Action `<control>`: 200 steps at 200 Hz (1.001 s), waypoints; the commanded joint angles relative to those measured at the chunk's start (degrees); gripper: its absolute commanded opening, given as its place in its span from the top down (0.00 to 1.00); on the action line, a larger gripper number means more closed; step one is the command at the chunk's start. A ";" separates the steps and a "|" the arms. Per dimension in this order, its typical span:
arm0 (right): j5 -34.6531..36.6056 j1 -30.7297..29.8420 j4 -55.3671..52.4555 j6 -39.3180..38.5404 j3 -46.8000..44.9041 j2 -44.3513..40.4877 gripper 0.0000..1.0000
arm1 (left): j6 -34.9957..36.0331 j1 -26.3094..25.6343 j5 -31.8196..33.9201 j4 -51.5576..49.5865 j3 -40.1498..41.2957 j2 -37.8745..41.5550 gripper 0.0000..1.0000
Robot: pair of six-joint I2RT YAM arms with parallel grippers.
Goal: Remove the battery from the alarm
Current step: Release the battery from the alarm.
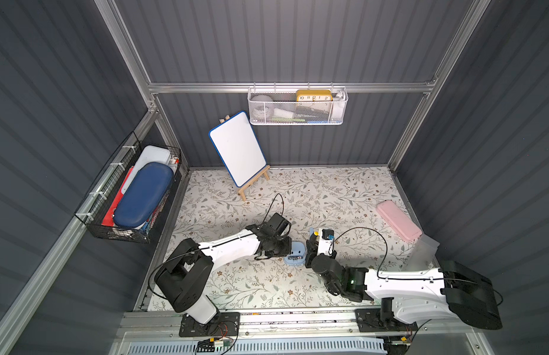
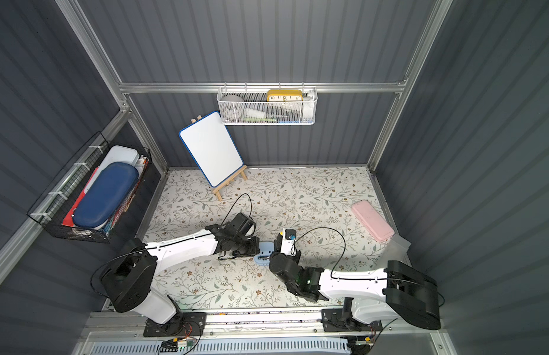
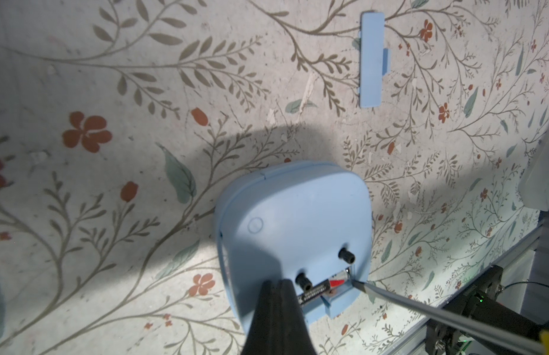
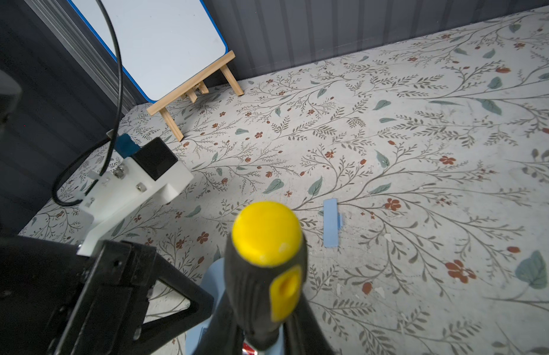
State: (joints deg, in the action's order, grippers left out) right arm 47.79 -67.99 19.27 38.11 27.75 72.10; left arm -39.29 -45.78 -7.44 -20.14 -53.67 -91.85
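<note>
Right, the alarm point(image 3: 298, 221) lies face down on the floral table point(image 1: 328, 196), sitting between the two arms in both top views. Its lid point(image 3: 371, 58) is off and lies flat on the table, well apart from it. The battery point(image 3: 321, 288) sits in the open bay at the alarm's edge, with a red band showing at one end.

The left gripper point(image 3: 276, 284) has its jaws pressed together with nothing between them. Its tips are down on the alarm's back, just beside the bay.

The right gripper point(image 4: 261, 333) is clamped on the screwdriver point(image 4: 264, 264), which has a black handle and a yellow cap. The grey shaft slants down, and its flat tip is at the battery's red end, by the metal contact. I cannot tell whether it touches.

At the back stands a whiteboard point(image 1: 236, 147) on its easel, and a pink case point(image 1: 397, 224) lies off to the right.
</note>
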 commanded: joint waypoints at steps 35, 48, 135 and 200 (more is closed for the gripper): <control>0.27 -0.66 -3.13 2.14 0.88 1.86 1.00 | -1.47 -0.19 2.26 -4.82 3.74 -1.40 1.00; 0.16 -0.90 -4.12 2.61 1.32 2.00 1.00 | -1.61 -0.17 2.26 -4.82 4.08 -1.31 1.00; 5.51 -5.12 -5.26 -0.73 4.28 6.03 1.00 | -3.34 -0.15 2.26 -3.90 4.71 -0.26 1.00; 4.76 -4.47 -6.11 -16.54 6.68 -5.62 1.00 | -4.66 -0.19 0.97 -3.42 3.16 -1.50 1.00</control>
State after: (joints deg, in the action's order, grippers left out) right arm 53.28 -72.66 14.76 30.04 31.86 71.96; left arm -43.03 -45.76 -7.46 -17.65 -51.81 -90.89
